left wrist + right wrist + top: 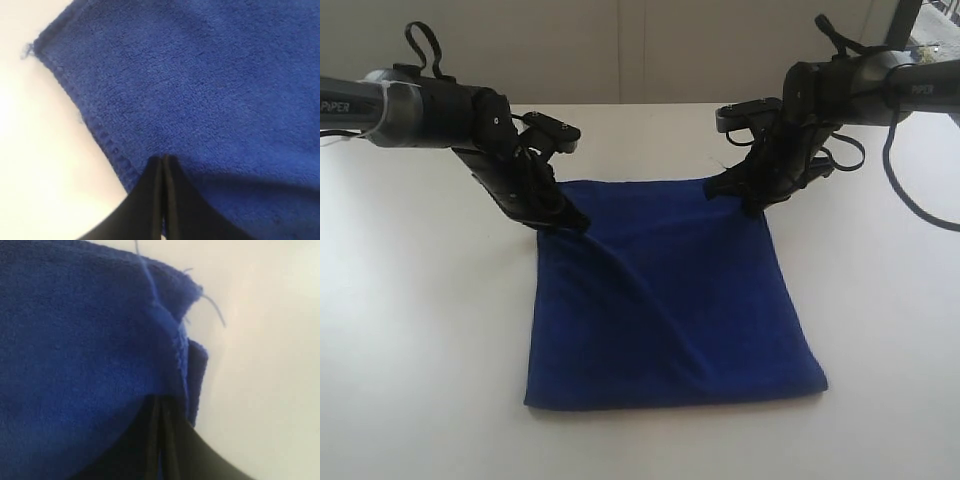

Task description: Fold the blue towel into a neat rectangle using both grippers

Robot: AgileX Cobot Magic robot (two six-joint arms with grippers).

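The blue towel point(660, 300) lies on the white table as a roughly square doubled sheet, with a diagonal crease running from its far left toward its near right. My left gripper point(575, 222) is shut on the towel's left edge just below the far-left corner; in the left wrist view its tips point(163, 159) meet on the plush cloth point(200, 75) beside the hem. My right gripper point(728, 187) is shut on the far-right corner, which is raised a little. In the right wrist view the closed fingers point(161, 400) pinch bunched layers of towel point(75, 340).
The white table point(420, 350) surrounds the towel on all sides. A pale wall stands behind it. A black cable point(910, 200) hangs from the right arm over the table's right side.
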